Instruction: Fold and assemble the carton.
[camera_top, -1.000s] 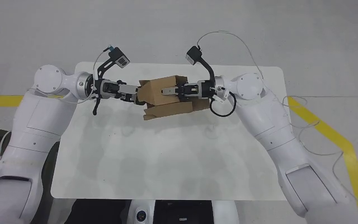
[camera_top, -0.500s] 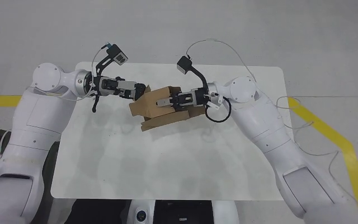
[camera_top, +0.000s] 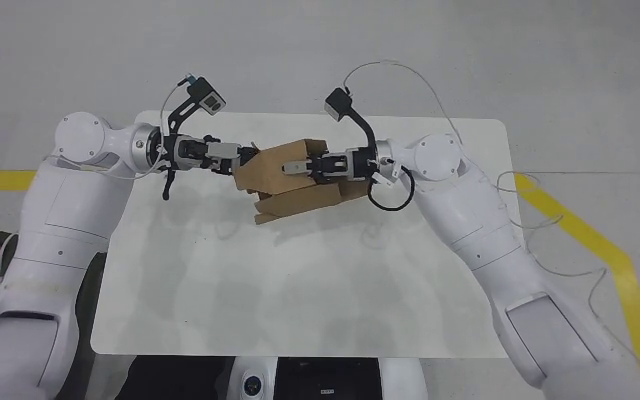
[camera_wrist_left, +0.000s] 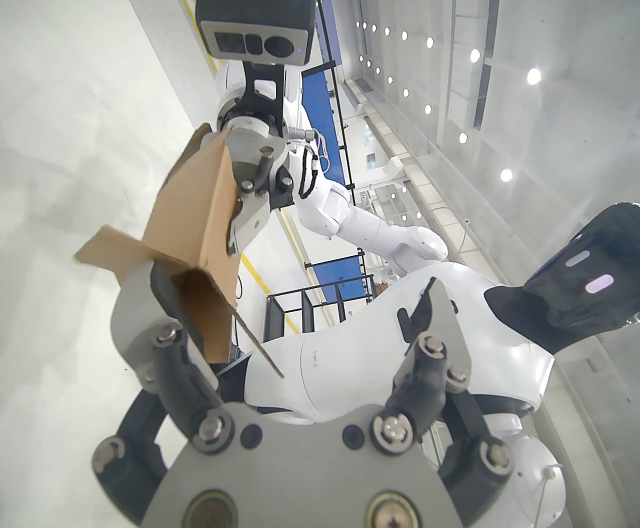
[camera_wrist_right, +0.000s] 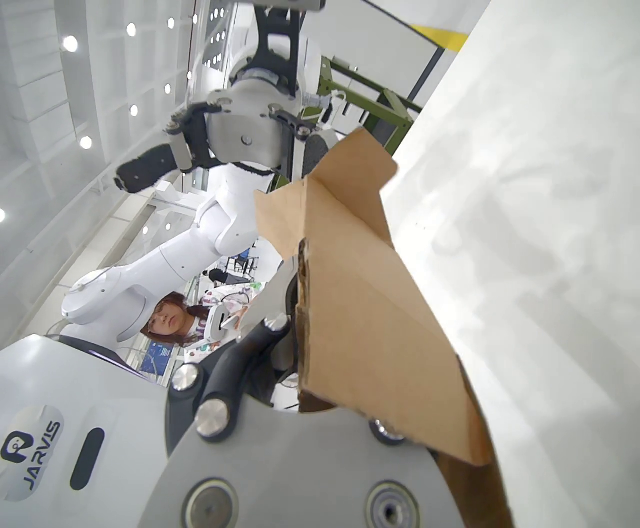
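Note:
The brown carton (camera_top: 290, 178) hangs half-opened above the white table (camera_top: 300, 300), between both arms. My right gripper (camera_top: 298, 165) is shut on the carton's upper wall, which the right wrist view shows as a panel (camera_wrist_right: 365, 320) clamped beside one finger (camera_wrist_right: 280, 295). At the carton's left end, my left gripper (camera_top: 243, 158) stands open. In the left wrist view one of its fingers (camera_wrist_left: 165, 300) lies against the carton's open end (camera_wrist_left: 200, 295), and the other finger (camera_wrist_left: 435, 325) stands far off it. A loose flap (camera_top: 300, 203) hangs on the near side.
Yellow floor tape (camera_top: 575, 225) runs past the table's right edge. The near half of the table has free room.
The carton swung left and toward the near edge, then came back up a little. Its left end now sits farther left than a second ago. The left gripper shifted slightly toward the far side.

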